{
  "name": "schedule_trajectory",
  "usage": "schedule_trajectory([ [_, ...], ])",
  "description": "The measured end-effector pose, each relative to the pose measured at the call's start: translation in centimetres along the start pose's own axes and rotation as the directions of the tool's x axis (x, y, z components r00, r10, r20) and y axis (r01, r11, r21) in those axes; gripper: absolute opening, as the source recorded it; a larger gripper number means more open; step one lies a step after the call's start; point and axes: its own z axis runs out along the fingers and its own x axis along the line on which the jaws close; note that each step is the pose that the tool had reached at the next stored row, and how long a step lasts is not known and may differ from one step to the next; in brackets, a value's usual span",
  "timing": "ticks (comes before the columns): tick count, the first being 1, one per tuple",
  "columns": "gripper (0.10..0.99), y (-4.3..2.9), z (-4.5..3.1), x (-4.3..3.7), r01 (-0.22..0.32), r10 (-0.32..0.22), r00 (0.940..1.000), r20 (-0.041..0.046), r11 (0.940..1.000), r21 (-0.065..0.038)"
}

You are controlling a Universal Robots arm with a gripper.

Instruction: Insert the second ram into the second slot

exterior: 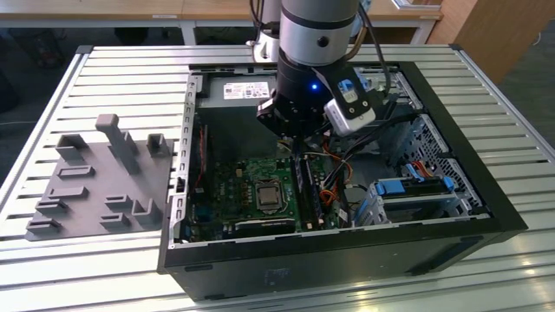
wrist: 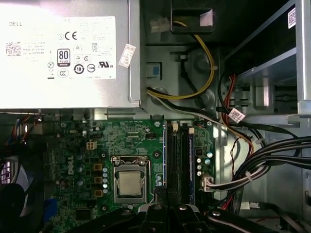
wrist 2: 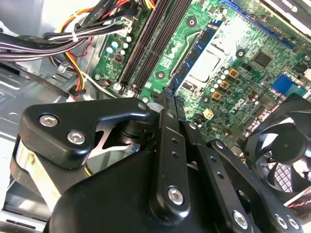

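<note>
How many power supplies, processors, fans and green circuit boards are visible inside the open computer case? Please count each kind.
power supply: 1
processor: 1
fan: 1
green circuit board: 1
Total: 4

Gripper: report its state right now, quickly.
Gripper: shut, with a RAM stick in its grasp, poised just above the memory slots.
</note>
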Motion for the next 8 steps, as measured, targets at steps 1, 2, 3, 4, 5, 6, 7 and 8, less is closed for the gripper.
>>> schedule_trajectory([
  [1, 0.118, 0.00, 0.05, 0.00, 0.006, -0.006, 1.0000, -0.0001, 1.0000, 0.000],
  [2, 0.118, 0.00, 0.09, 0.00, 0.010, -0.010, 0.9999, -0.0002, 0.9999, 0.000],
  [3, 0.118, 0.00, 0.13, 0.00, 0.013, -0.013, 0.9999, -0.0003, 0.9999, 0.000],
  [4, 0.118, 0.00, 0.16, 0.00, 0.015, -0.015, 0.9999, -0.0003, 0.9999, 0.000],
  [5, 0.118, 0.00, 0.20, 0.00, 0.016, -0.016, 0.9999, -0.0003, 0.9999, 0.000],
  [6, 0.118, 0.00, 0.24, 0.00, 0.017, -0.017, 0.9999, -0.0003, 0.9999, 0.000],
  [7, 0.118, 0.00, 0.27, 0.00, 0.017, -0.017, 0.9998, -0.0004, 0.9998, 0.000],
  [8, 0.118, 0.00, 0.30, 0.00, 0.018, -0.018, 0.9998, -0.0004, 0.9998, 0.000],
])
